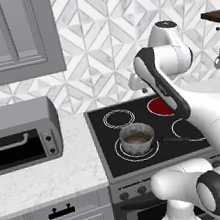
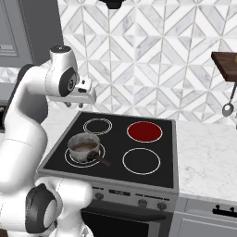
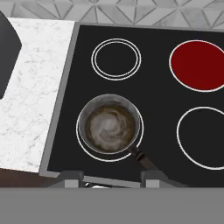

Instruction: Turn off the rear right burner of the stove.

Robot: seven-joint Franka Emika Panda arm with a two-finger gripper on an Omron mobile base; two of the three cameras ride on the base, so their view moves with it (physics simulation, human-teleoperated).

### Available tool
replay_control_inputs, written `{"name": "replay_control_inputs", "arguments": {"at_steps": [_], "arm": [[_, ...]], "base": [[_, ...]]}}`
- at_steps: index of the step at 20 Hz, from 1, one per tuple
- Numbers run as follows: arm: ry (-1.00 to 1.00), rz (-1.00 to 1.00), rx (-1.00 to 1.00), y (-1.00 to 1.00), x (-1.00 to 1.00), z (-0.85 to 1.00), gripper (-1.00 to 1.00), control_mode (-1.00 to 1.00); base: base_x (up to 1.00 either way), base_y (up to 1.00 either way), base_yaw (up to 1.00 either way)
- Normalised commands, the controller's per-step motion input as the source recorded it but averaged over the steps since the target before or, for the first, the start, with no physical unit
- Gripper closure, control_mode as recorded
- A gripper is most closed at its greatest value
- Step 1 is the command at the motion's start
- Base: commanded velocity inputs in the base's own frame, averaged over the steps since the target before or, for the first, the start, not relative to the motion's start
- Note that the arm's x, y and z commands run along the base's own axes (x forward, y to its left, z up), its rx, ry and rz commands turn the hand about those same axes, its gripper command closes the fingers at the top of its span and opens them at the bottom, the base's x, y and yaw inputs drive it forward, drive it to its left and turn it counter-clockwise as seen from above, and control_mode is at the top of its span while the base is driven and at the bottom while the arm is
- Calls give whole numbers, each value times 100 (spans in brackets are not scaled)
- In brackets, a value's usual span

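Observation:
The stove [image 1: 107, 155] is a black glass cooktop [image 2: 115, 155] with a grey front panel and small dark knobs [image 2: 142, 202]. Its rear right burner [image 2: 144, 131] glows solid red; my forearm covers part of this burner [image 1: 158, 106] in the left base view. In the hand view the burner [image 3: 197, 65] lies at the upper right. My gripper [image 3: 113, 179] hangs high above the cooktop's left half, pointing down, over the front edge near the pot. It is open, its fingertips [image 3: 70, 177] wide apart with nothing between them. The hand [image 2: 82, 96] hovers over the stove's front left.
A small steel pot [image 3: 110, 124] with a dark handle sits on the front left ring. A grey toaster oven [image 1: 20, 137] stands on the marble counter [image 1: 47, 178] to the left. A wooden shelf [image 2: 226, 65] with a hanging ladle [image 2: 227, 109] is at the right.

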Motion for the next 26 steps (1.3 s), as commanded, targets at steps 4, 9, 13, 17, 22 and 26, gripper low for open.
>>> {"name": "replay_control_inputs", "arguments": {"at_steps": [4,9,13,17,22,26], "arm": [[0,0,0,0,-13,0,-100,-100],[0,0,0,-28,-8,-10,-100,-100],[0,0,0,-63,-1,-9,-100,-100],[0,0,0,-21,0,-1,-100,-100],[0,0,0,0,0,0,-100,-100],[0,0,0,0,0,0,-100,-100]], "base": [[0,0,0],[0,0,0],[0,0,0],[0,0,0],[0,0,0],[0,0,0]]}}
